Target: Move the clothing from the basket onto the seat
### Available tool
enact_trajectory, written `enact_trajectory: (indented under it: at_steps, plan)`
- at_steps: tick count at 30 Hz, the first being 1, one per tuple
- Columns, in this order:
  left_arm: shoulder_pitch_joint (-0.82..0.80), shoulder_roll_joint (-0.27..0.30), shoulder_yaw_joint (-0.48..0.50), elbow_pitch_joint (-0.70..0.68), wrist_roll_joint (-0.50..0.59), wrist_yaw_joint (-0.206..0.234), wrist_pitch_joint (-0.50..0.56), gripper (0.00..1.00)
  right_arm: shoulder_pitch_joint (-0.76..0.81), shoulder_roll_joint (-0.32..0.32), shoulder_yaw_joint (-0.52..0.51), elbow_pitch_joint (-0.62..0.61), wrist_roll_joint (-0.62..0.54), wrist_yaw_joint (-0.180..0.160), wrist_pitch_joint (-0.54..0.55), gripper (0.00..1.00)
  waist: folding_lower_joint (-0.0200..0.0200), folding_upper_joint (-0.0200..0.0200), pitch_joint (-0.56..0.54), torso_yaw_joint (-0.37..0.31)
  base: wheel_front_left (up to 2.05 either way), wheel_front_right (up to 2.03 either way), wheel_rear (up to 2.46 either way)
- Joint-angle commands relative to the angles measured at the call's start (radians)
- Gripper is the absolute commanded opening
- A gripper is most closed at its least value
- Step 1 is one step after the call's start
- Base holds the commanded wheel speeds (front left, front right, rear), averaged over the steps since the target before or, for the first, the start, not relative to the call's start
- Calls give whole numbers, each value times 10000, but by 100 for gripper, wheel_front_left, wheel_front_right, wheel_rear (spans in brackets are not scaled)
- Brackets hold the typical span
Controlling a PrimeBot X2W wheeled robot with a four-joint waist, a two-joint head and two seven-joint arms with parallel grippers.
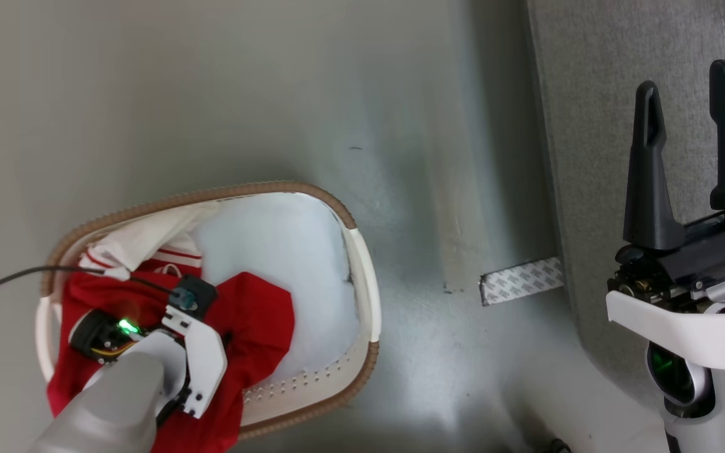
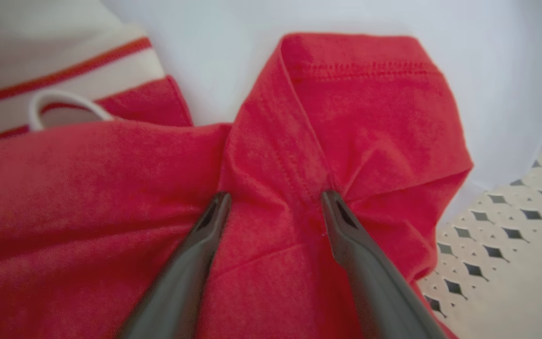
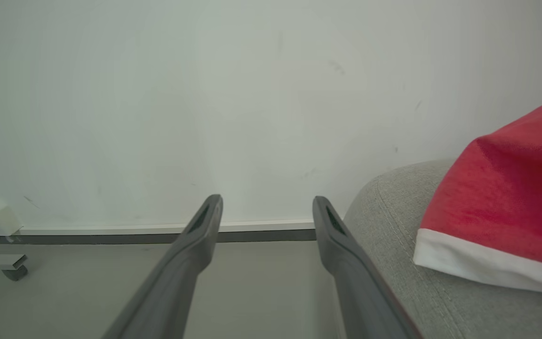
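Left claw [image 2: 275, 200] wide astride clothing [image 2: 64, 212] half hiding basket [image 2: 511, 268]; right claw [image 3: 267, 202] wide, empty.

Light is soft, even and fairly bright. Around the left hand [image 2: 275, 202] the red clothing [image 2: 346, 117] looks grainy and soft, and its fingers [image 2: 181, 282] blur toward the bottom edge. The white padding [image 1: 274, 251] beyond it is washed out. Left of the right hand [image 1: 685, 74] the floor [image 1: 413, 207] carries a pale sheen and a faint shadow beside the seat [image 1: 589, 157]. Ahead, the wall [image 3: 205, 94] dims toward the corners.
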Motion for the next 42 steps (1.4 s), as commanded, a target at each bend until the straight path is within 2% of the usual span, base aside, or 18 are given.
enact_trajectory:
  at_steps: [1, 8, 9, 10, 11, 13, 19, 23, 33, 42]
  plan:
    - [-71, 59, -76, 73, -170, 20, 88, 100, -157, 33, 20, -60, 44, -25, 6, 100, -2, 0, 154, -151, 0, 0, 0]
    - [-375, -11, -660, 674, -397, 20, 713, 100, -112, 34, 129, -20, 110, -26, 5, 100, -2, 0, 385, -395, 0, 0, 0]
    - [-402, -9, -700, 711, -473, 20, 699, 89, -120, 34, 138, -4, 135, -26, 6, 100, -2, 0, 399, -418, 0, 0, 0]
    - [-422, -15, -715, 746, -536, 20, 693, 74, -137, 32, 142, 18, 150, -26, 6, 100, -2, 0, 405, -439, 0, 0, 0]
    - [-442, -17, -718, 771, -636, 20, 650, 45, -158, 32, 146, 32, 169, -26, 6, 100, -2, 0, 401, -457, 0, 0, 0]
    - [-502, 12, -711, 787, -833, 20, 446, 0, -192, 32, 152, 43, 203, -26, 5, 100, -2, 0, 375, -494, 0, 0, 0]
    - [-378, 29, -828, 813, -1219, 20, -12, 0, -161, 33, 138, 212, 155, -26, 5, 100, -2, 0, -48, -497, 0, 0, 0]
    - [-65, -71, -751, 861, -1642, 20, -402, 0, -172, 31, 188, 354, 171, -26, 5, 100, -2, 0, -773, -463, 0, 0, 0]
    - [1310, -742, -731, 456, -2728, 19, -1943, 0, 539, 23, 236, 1089, 1, -26, 6, 100, -2, 0, -3733, -37, 0, 0, 0]
    - [2347, -1168, -797, -270, -3309, 19, -2671, 0, 1705, -25, 326, 2052, -332, -26, 6, 100, -2, 0, -6584, 958, 0, 0, 0]
